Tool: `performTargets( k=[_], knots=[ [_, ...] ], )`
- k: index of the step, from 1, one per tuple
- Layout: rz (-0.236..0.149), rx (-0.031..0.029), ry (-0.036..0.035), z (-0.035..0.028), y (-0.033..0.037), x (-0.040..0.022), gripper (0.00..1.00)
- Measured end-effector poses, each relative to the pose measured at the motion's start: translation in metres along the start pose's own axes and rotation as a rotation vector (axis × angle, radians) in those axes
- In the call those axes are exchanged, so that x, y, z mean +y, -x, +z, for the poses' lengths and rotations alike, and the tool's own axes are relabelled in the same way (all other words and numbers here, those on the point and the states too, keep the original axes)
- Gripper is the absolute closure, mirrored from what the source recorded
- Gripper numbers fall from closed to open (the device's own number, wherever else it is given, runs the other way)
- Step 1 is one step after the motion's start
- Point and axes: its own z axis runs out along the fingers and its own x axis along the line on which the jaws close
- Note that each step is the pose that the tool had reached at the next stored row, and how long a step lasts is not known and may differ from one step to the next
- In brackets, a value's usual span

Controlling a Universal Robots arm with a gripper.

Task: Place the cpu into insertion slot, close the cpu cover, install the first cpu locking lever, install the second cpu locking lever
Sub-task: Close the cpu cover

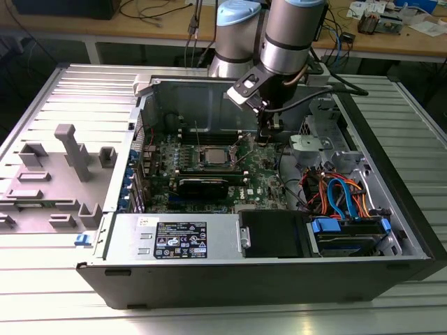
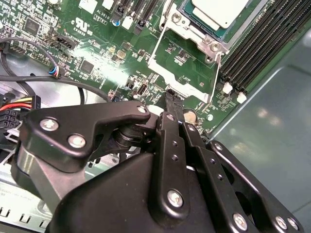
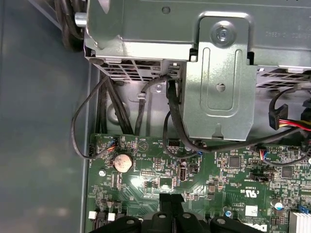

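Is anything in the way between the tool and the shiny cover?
Nothing visible is. In the second wrist view the tool sits right at the edge of the cover.

The gripper (image 2: pixel 170 98) fills the foreground with its black linkages, its jaws drawn together into a narrow tip. That tip meets the outer edge of the cpu cover (image 2: pixel 158 67), which lies swung open, flat over the green motherboard (image 2: pixel 97 43), board showing through its window. Whether the tip pinches the edge cannot be told. Beyond the cover, the cpu (image 2: pixel 218 10) sits in the insertion slot (image 2: pixel 193 30). Black memory slots (image 2: pixel 257 43) run beside the socket, next to the grey case wall (image 2: pixel 272 126). Black cables (image 2: pixel 29 77) cross the other side.
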Motion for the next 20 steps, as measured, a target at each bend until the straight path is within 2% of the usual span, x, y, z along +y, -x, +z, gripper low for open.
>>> performTargets(
  k=[3,13,20],
  knots=[
    [0.0,0.0,0.0002,0.0024,0.0,0.0001,0.89],
    [0.0,0.0001,0.0003,0.0029,-0.0001,-0.0006,0.89],
    [0.0,0.0001,0.0002,0.0032,-0.0009,-0.0106,0.89]
  ],
)
